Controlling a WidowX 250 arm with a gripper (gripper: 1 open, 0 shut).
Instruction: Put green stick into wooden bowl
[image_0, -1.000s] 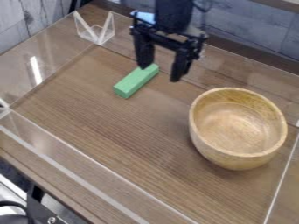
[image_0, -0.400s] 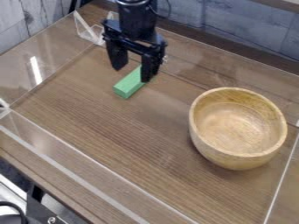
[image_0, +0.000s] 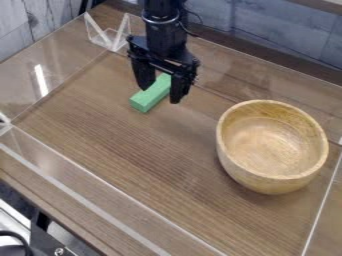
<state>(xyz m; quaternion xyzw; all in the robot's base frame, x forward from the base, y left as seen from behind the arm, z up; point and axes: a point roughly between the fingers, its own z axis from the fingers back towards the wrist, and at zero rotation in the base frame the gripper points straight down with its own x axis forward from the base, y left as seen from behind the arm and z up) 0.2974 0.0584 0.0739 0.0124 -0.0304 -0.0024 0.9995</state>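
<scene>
No readable text, label, brand, number or sign shows on anything.

The green stick is a small, bright green bar with flat sides and straight edges — a plain rectangular block, longer than it is wide. It lies flat, slanted in the view, its far end leaning toward the side where the wooden bowl is. It sits outside the bowl, to the left of it in the view and a little farther back, well apart from its rim. Part of its far end is hidden. The bowl is round, light tan and much larger, with a thick rim and visible grain — upright, its open side facing up.
</scene>
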